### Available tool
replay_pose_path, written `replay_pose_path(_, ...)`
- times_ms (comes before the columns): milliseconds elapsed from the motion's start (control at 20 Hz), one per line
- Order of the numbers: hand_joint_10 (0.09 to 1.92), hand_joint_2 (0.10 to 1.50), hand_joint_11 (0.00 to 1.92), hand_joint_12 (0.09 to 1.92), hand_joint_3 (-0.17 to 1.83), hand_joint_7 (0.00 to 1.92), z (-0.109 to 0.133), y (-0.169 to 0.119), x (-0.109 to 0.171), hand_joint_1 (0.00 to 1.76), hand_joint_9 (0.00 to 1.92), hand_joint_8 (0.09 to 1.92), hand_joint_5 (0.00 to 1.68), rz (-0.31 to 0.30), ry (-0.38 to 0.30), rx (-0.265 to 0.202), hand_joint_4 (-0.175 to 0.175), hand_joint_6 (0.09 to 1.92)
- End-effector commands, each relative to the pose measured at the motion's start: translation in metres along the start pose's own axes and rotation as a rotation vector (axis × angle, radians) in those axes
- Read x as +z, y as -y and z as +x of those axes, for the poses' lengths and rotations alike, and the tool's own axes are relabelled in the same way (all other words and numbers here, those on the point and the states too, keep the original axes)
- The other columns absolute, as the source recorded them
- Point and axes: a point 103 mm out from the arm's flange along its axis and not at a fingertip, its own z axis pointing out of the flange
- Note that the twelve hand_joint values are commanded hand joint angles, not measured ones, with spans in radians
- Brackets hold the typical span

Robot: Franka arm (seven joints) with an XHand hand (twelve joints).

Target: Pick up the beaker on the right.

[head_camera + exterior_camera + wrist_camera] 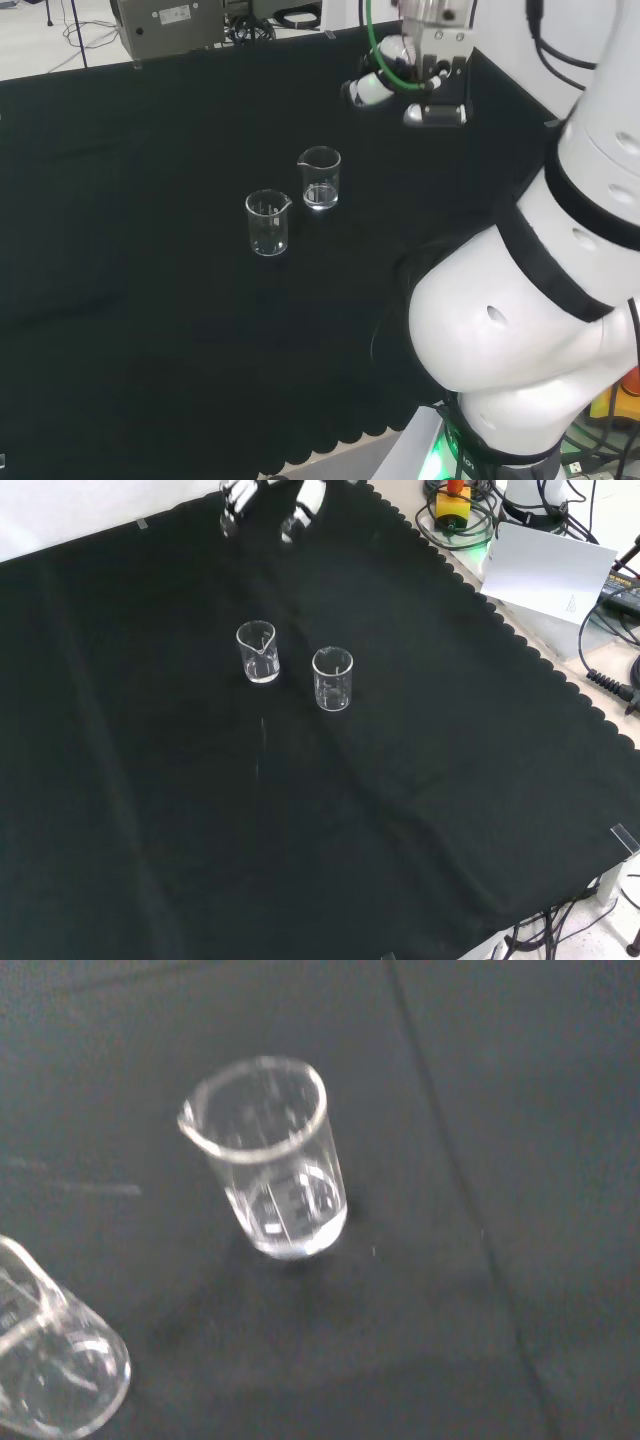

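Note:
Two small clear glass beakers stand upright and a little apart on the black cloth. In the head view one beaker point(320, 178) is farther back and to the right, and the other beaker point(267, 222) is nearer and to the left. The front view shows them as the left beaker point(258, 652) and the right beaker point(332, 678). The hand point(375, 88) hangs in the air beyond the beakers, apart from both, with its fingers point(300, 505) relaxed and nothing in them. In the wrist view one beaker point(268, 1160) sits mid-picture, with part of the other beaker point(50, 1370) at the corner.
A grey equipment box point(170, 25) stands behind the cloth in the head view. In the front view a white card point(545, 570), a yellow and red button box point(452, 502) and cables lie beyond the cloth's scalloped edge point(520, 645). The arm's white links point(540, 280) rise at the head view's right.

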Motion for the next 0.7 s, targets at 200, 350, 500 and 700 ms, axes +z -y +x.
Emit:
replay_pose_path(200,0.69,0.87,0.09,1.40,0.38,0.22,0.010,-0.068,0.042,0.57,0.37,0.64,0.39,-0.001,-0.070,-0.078,-0.022,0.09)
replay_pose_path(350,0.69,0.79,0.08,1.40,0.41,0.22,-0.005,-0.074,0.052,0.66,0.37,0.65,0.39,0.010,-0.077,-0.089,-0.022,0.09)
replay_pose_path(500,0.69,0.72,0.07,1.41,0.49,0.22,0.000,-0.076,0.059,0.74,0.37,0.66,0.40,0.023,-0.079,-0.092,-0.022,0.09)
replay_pose_path(700,0.69,0.66,0.07,1.41,0.56,0.23,0.000,-0.080,0.066,0.79,0.38,0.67,0.40,0.034,-0.094,-0.106,-0.023,0.09)
